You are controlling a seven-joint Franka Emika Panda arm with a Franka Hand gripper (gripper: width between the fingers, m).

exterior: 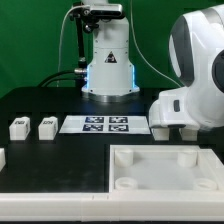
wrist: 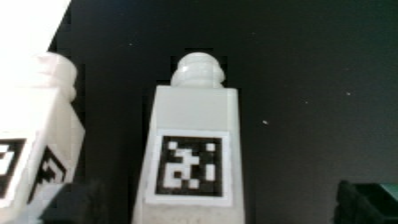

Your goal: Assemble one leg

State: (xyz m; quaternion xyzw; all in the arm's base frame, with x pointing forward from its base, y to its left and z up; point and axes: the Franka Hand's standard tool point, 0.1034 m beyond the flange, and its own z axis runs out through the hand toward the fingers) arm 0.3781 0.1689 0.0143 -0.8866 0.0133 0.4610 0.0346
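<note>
In the wrist view a leg [wrist: 192, 130], a white square-sided post with a rounded peg at its end and a black-and-white tag on its face, lies on the black table. My gripper [wrist: 217, 206] is open around its near end. The dark fingertips [wrist: 64, 204] stand apart from its sides without touching. A second leg [wrist: 39, 115] lies beside it. In the exterior view the arm's white body [exterior: 190, 95] hides my gripper and most of these legs. Two more legs [exterior: 18, 127] [exterior: 46, 126] lie at the exterior view's left.
The big flat white panel with round corner sockets [exterior: 196, 162] lies at the front right of the exterior view. The marker board [exterior: 105, 124] lies mid-table. A white part [exterior: 2, 157] shows at the left edge. The robot base [exterior: 108, 70] stands behind.
</note>
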